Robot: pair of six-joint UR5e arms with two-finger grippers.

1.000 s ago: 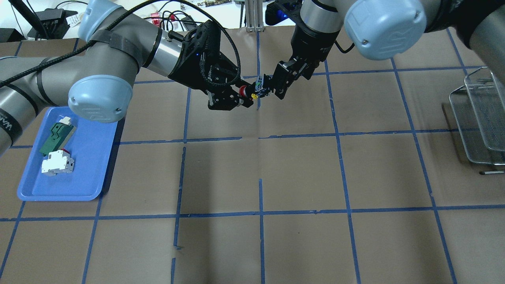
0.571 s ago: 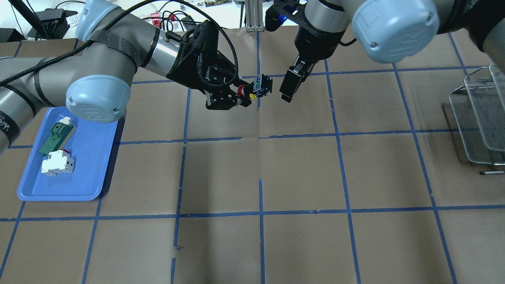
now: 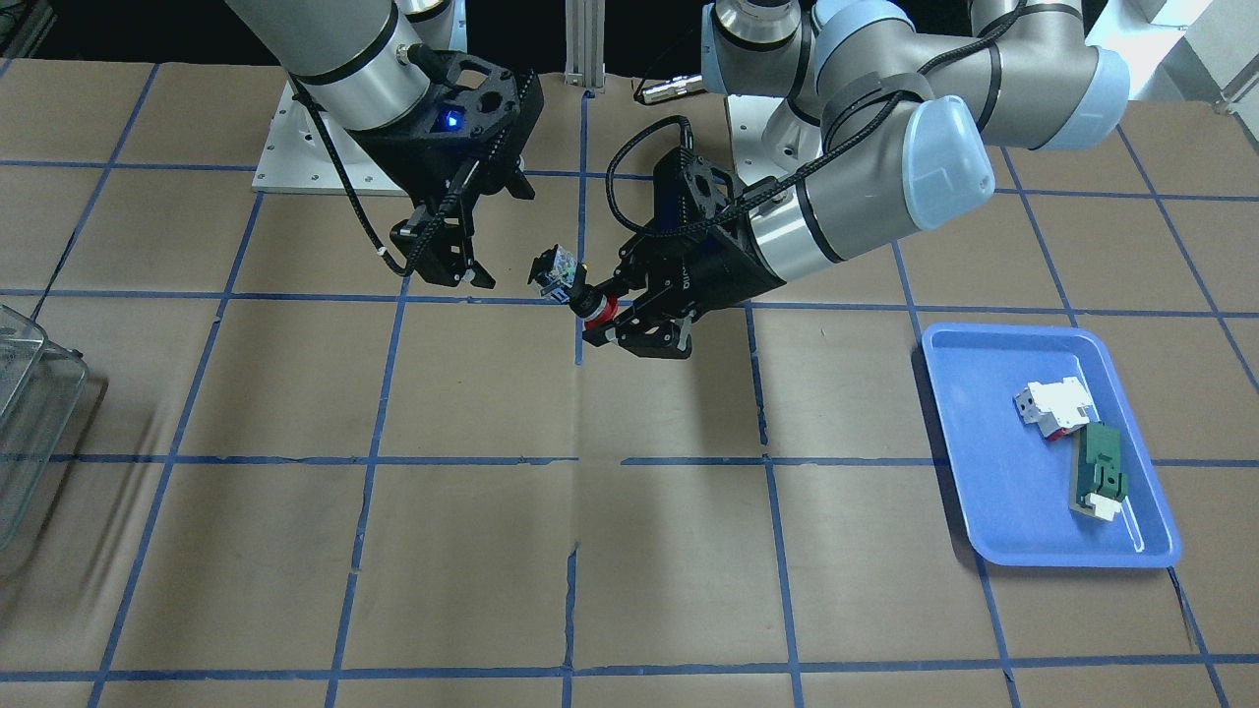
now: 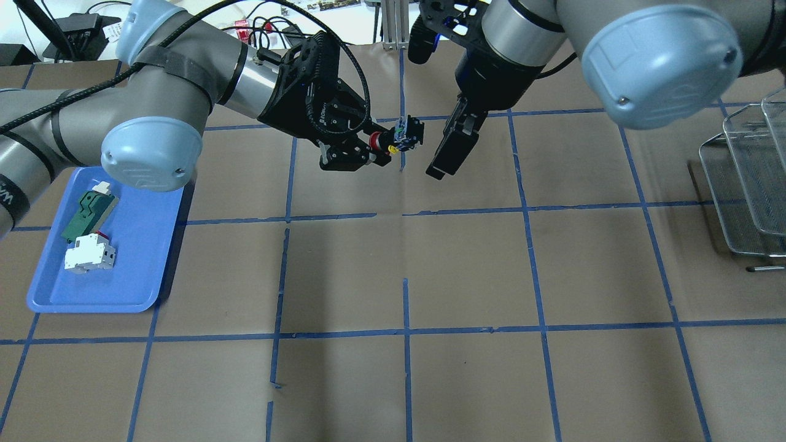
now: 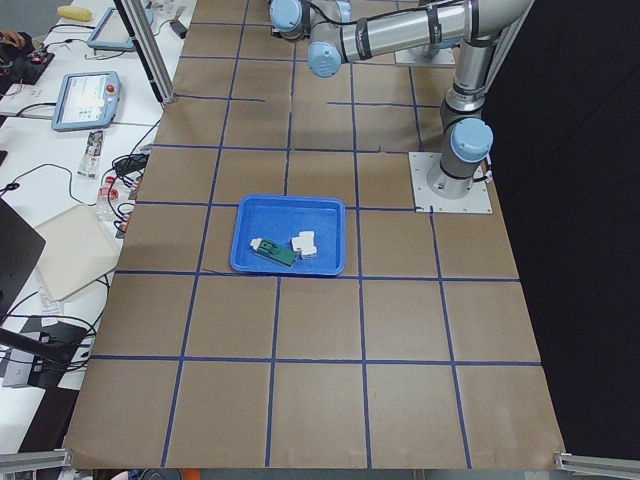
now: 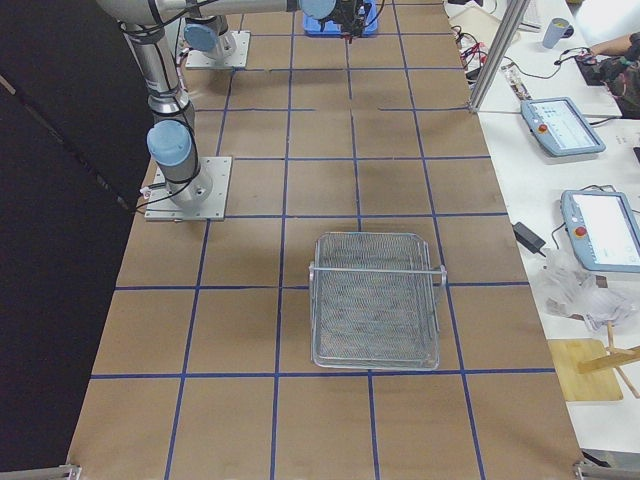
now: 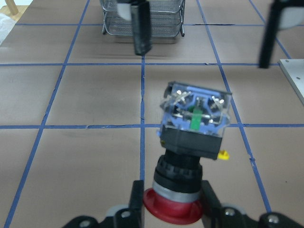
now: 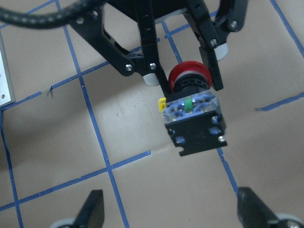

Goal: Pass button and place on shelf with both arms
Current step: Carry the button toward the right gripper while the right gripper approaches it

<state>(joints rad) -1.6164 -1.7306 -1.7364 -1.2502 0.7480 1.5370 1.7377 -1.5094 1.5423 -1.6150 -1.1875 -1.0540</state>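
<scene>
Left gripper (image 7: 173, 205) is clamped on the button's (image 7: 192, 137) red cap, holding it above the table. Its black body and clear bluish block point outward. The right gripper (image 8: 173, 209) is just beyond, spread wide and not touching. A wire shelf (image 7: 164, 21) sits far behind.

Left arm (image 5: 400, 28) is the near one: base bolted to a grey plate (image 5: 478, 198) at the right side of the brown, blue-taped table (image 5: 330, 400), column up to a light-blue-capped joint, then a silver link running left along the top to another blue cap, with the rest cut off at the top edge. Blue tray (image 5: 330, 215) sits mid-table, well apart from the plate, holding a green-and-white part (image 5: 273, 252) and a white block (image 5: 305, 243) just beside each other; can't tell if they touch. Past the table's left edge: white bench with two teach pendants (image 5: 88, 87), cables, a white board (image 5: 68, 250) and an aluminium post (image 5: 148, 50).
</scene>
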